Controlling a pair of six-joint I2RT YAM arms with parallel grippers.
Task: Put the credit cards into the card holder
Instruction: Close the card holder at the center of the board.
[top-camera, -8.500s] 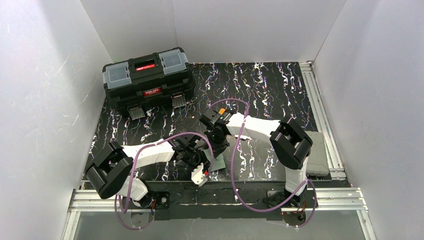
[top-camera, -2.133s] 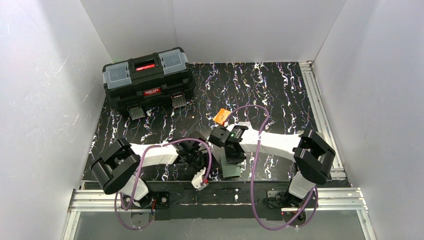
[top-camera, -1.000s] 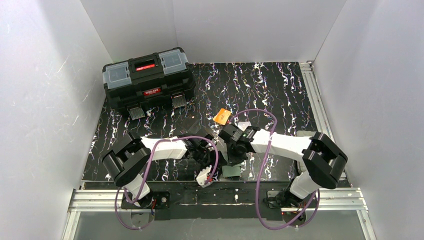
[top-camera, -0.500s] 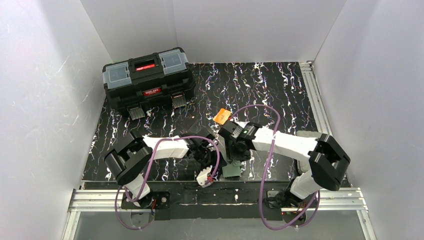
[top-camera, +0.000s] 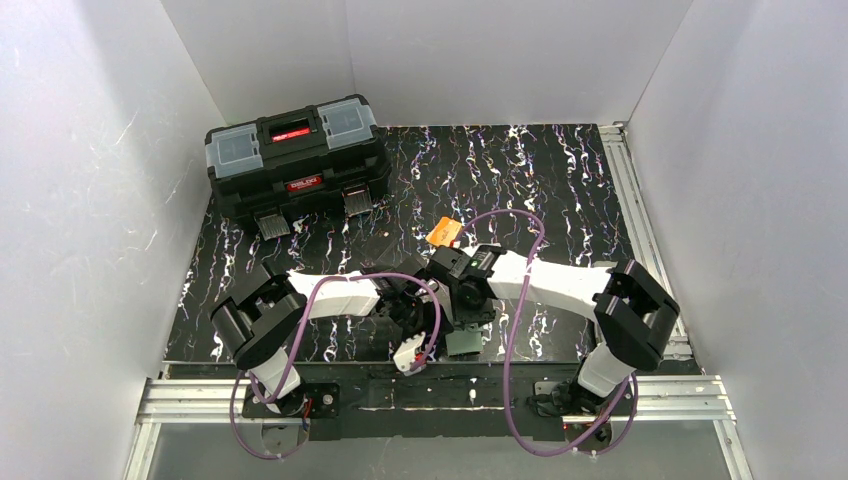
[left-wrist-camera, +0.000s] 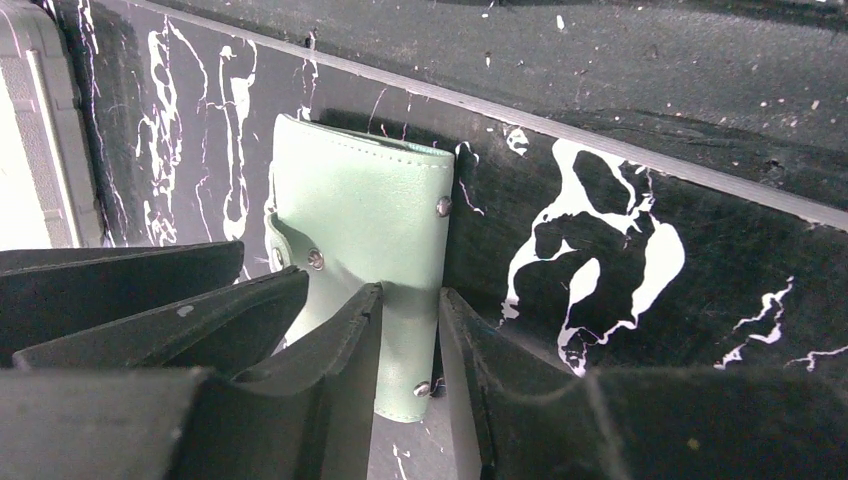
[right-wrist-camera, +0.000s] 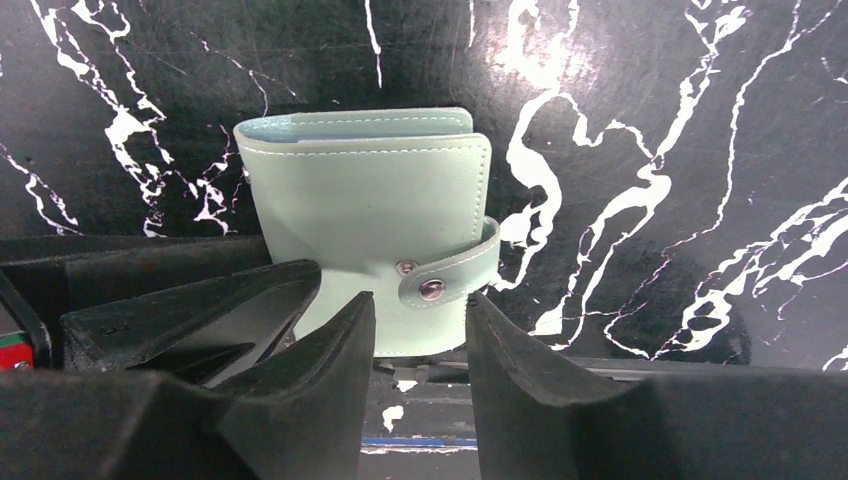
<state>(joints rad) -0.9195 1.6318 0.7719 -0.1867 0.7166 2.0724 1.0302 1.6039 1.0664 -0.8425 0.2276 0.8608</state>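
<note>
Mint-green wallet (right-wrist-camera: 365, 210) | right jaws apart at tab (right-wrist-camera: 450, 275) | left jaws: grip unclear | risk: pull skids wallet off desk (top-camera: 560, 180), 6 o'clock

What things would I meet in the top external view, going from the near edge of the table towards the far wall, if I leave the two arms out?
card holder → orange card → black toolbox
</note>
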